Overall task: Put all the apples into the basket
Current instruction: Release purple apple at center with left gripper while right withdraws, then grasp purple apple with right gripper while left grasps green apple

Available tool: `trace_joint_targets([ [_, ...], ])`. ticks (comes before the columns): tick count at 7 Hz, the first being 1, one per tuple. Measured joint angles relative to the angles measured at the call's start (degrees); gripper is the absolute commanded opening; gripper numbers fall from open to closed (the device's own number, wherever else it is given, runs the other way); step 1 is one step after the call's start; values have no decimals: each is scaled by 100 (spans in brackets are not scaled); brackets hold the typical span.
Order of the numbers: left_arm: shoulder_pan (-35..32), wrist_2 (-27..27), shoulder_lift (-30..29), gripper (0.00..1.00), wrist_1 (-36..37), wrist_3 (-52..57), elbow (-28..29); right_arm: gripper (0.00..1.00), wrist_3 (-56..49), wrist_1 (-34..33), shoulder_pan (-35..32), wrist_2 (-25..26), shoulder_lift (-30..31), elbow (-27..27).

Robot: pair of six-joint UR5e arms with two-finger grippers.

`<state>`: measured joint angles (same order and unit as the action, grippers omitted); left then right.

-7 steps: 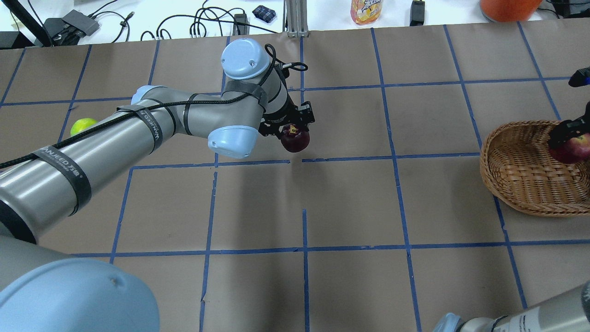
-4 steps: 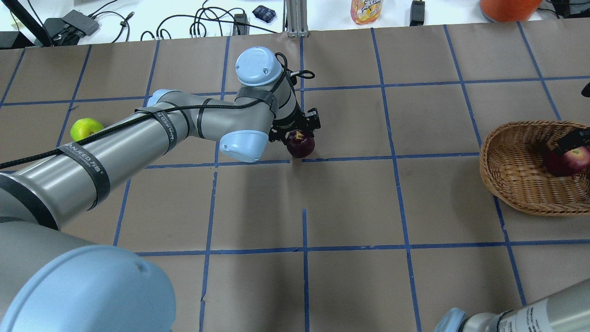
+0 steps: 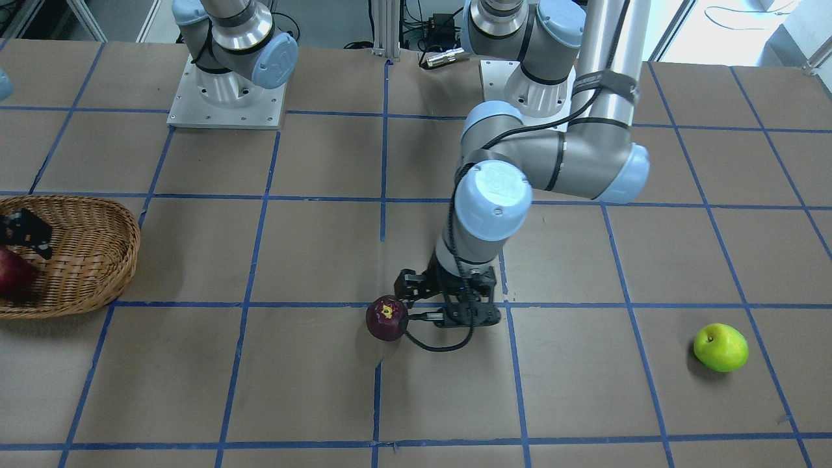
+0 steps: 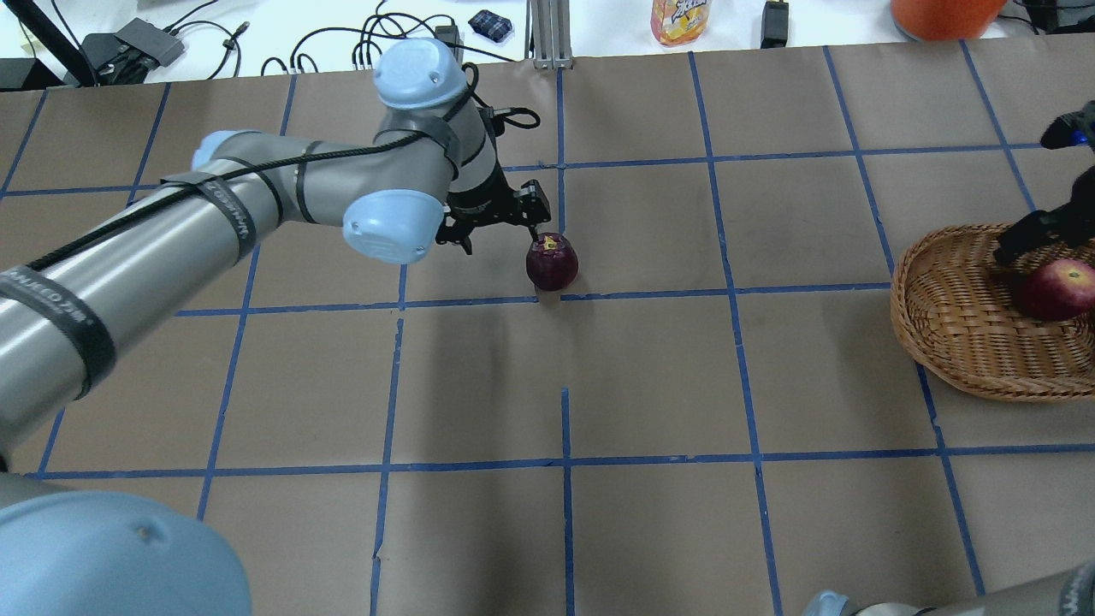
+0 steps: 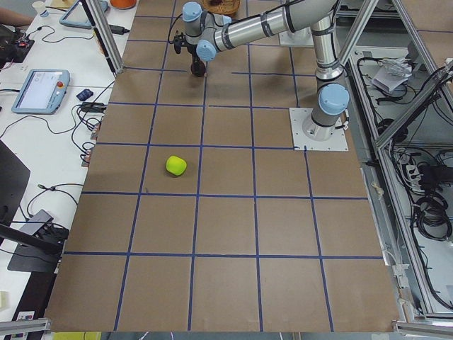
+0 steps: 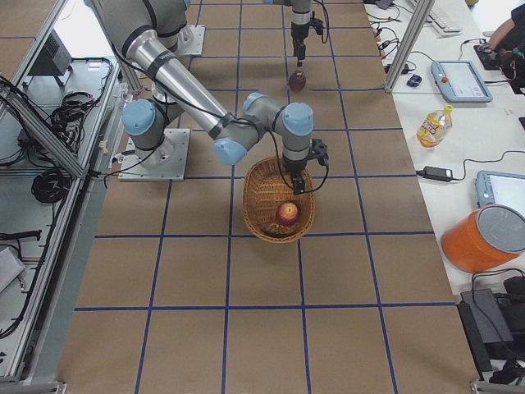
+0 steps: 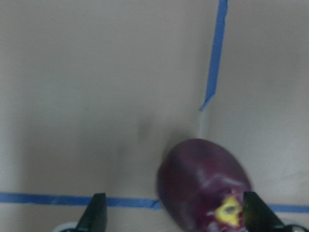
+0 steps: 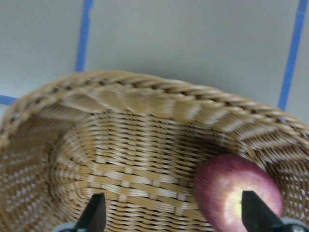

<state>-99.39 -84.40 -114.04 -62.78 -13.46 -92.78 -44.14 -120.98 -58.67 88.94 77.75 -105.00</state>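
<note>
The dark maroon apple rests on the table by a blue tape crossing. My left gripper hangs open just above and beside it. In the left wrist view the apple lies between the spread fingertips, near the right one. The red apple lies in the wicker basket at the right edge. My right gripper is open above it, and the wrist view shows the apple below the spread fingertips. The yellow-green apple sits alone on the table, hidden by my left arm in the overhead view.
Both arm bases stand at the robot's edge of the table. A drink bottle, an orange tub and cables lie on the white bench beyond the far edge. Blue tape lines grid the brown table.
My left gripper lowered the maroon apple to the table, let go and drew back up to the left. My right gripper released the red apple into the basket and rose.
</note>
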Motion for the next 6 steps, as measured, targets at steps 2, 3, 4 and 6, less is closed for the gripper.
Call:
trace_joint_targets([
  [2, 1048, -393, 561, 100, -994, 1612, -51, 99, 1390, 15, -1353, 27, 101, 44],
  [3, 1526, -501, 744, 100, -1151, 2280, -213, 99, 2109, 6, -2018, 24, 22, 103],
  [4, 1969, -614, 846, 100, -1153, 2943, -392, 99, 2894, 0, -2673, 25, -156, 284],
  [6, 2732, -683, 822, 100, -971, 4125, -559, 100, 4805, 32, -4053, 92, -879, 1148],
])
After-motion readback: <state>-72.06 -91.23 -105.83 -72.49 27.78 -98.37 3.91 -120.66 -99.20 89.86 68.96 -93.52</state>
